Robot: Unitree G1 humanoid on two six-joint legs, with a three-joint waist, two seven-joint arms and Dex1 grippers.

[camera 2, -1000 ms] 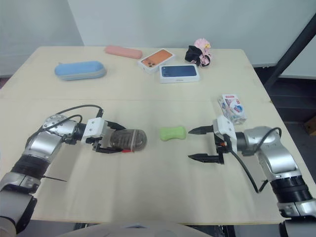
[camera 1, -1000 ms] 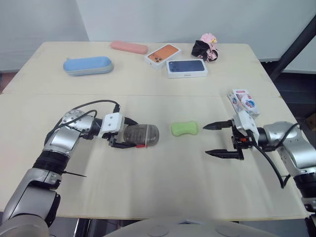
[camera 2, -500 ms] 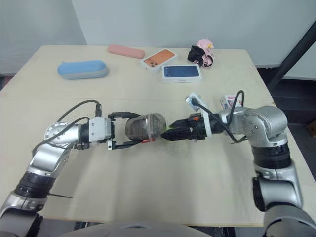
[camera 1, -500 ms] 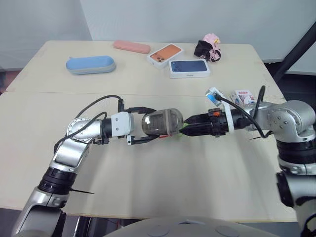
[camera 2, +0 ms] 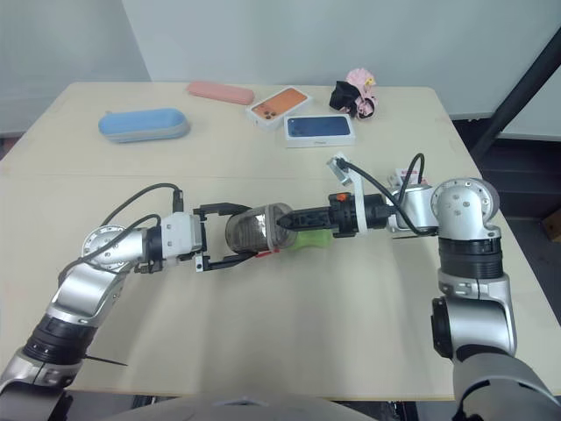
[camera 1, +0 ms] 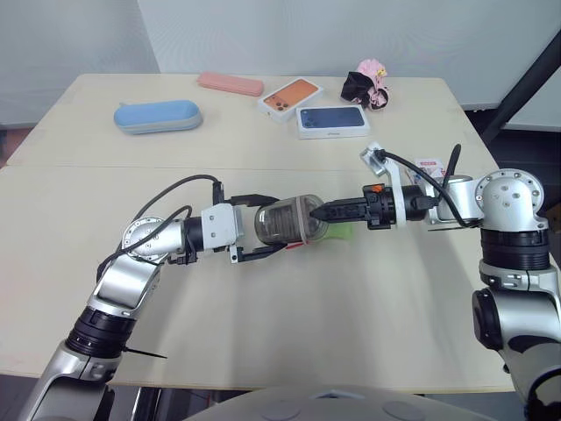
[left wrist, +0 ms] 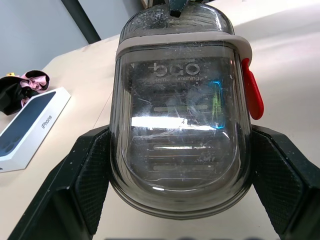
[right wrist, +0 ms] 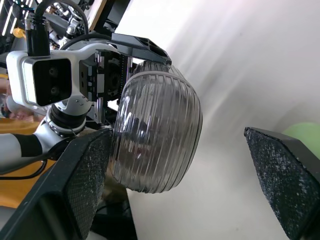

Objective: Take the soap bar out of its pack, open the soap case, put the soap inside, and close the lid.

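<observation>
Item: smoky translucent ribbed plastic soap case [left wrist: 182, 115], lid shut, red clasp [left wrist: 251, 90] on one side. It is held off the pale wooden worktop [camera 1: 263, 324] near its middle, lengthwise in the left gripper [camera 1: 272, 225], whose black fingers [left wrist: 95, 170] are clamped on its two flanks. Item: bare green soap bar [camera 2: 316, 239], lying on the worktop just right of the case, partly behind the right gripper [camera 1: 323, 211]. Item: white printed soap pack [camera 1: 427, 164], further right, behind the right arm. The right gripper's fingers [right wrist: 87, 175] stand apart and grip nothing; its tip is at the case's rounded right end. Whether it touches cannot be told. Step in hand, as judged: opening the case, the bar being already out of its pack. Next move calls for the right fingers to catch the lid's edge or clasp and lift it while the left grip stays firm, then to turn to the soap.
</observation>
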